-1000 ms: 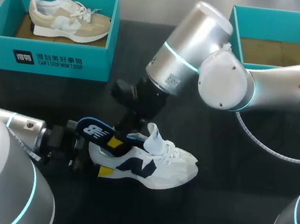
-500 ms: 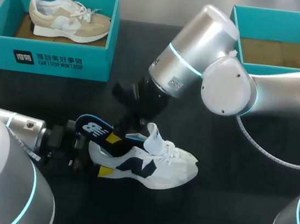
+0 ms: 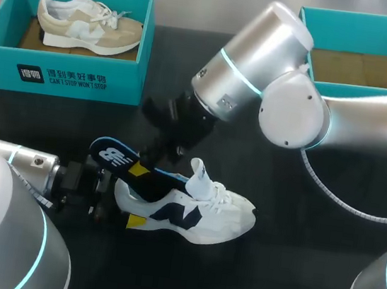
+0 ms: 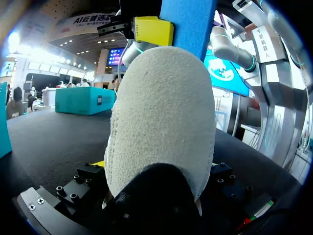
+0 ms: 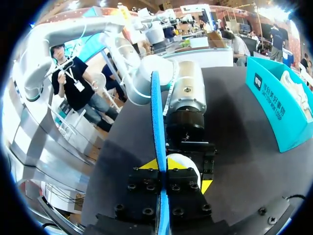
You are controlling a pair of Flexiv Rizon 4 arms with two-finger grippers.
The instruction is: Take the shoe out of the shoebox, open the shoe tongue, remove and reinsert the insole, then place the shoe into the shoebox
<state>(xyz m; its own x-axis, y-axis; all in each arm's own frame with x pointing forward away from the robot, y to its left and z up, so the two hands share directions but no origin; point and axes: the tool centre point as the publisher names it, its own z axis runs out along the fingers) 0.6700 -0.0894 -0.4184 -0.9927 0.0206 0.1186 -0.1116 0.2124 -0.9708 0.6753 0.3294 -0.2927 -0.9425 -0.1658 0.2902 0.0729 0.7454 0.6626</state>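
**Pulling insole out of shoe**

Head: lifted insole (image 3: 113, 157) further up-left over the last second, pinched in right gripper (image 3: 144, 168). Kept shoe (image 3: 206, 214) at lower centre, heel clamped by left gripper (image 3: 125, 203).
Left wrist: gripping heel from both sides.
Right wrist: squeezing insole edge-on between fingers (image 5: 144, 196).
Probably nearly out; reinsert next.

Shoes: two, one white shoe (image 3: 199, 213) with navy panels, one beige shoe (image 3: 88, 25). Teal shoeboxes: two, left shoebox (image 3: 67, 74) and right shoebox (image 3: 305, 31) (brown lining shows inside both). Insole (image 3: 115, 157): one, dark blue with a white logo. Robot arms: two, left arm (image 3: 3, 183) and right arm (image 3: 259, 82), silver with a lit cyan ring each
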